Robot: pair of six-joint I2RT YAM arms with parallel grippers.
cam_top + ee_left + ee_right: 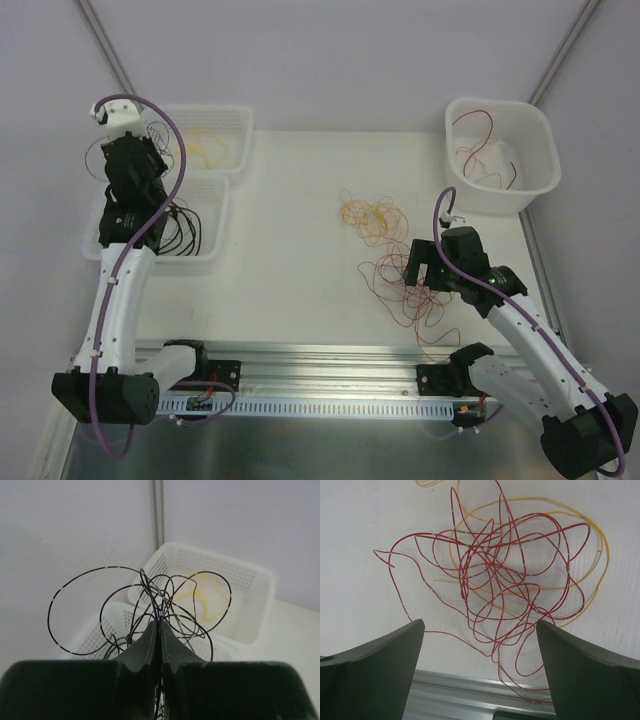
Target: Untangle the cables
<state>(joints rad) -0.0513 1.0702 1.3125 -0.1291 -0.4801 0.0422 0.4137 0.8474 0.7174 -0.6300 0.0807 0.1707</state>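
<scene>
- Two loose tangles lie on the white counter, right of its middle. A small knot of yellow-orange cables sits farther back, and a wider sprawl of red cables lies toward the near edge.
- The right gripper hovers over the red sprawl with its jaws spread wide and released, grasping nothing.
- In the right wrist view, red loops fill the space between the two dark fingers, and a few yellow-orange strands cross through them.
- The lowest red loops reach onto the aluminium rail that runs along the near edge.
- The left gripper is raised near the far-left corner. Its jaws are clenched on a bunch of black cables, whose loops spring up and outward from the fingertips.
- Two white perforated baskets stand along the left edge.
- The near basket has more black loops in it. I cannot tell whether these join the held bunch.
- The far basket, just behind the near one, holds thin yellow strands.
- A deep white tub stands at the far-right corner, well apart from the tangles, with a few red loops inside.
- A purple hose curves along the left arm, above the baskets.
</scene>
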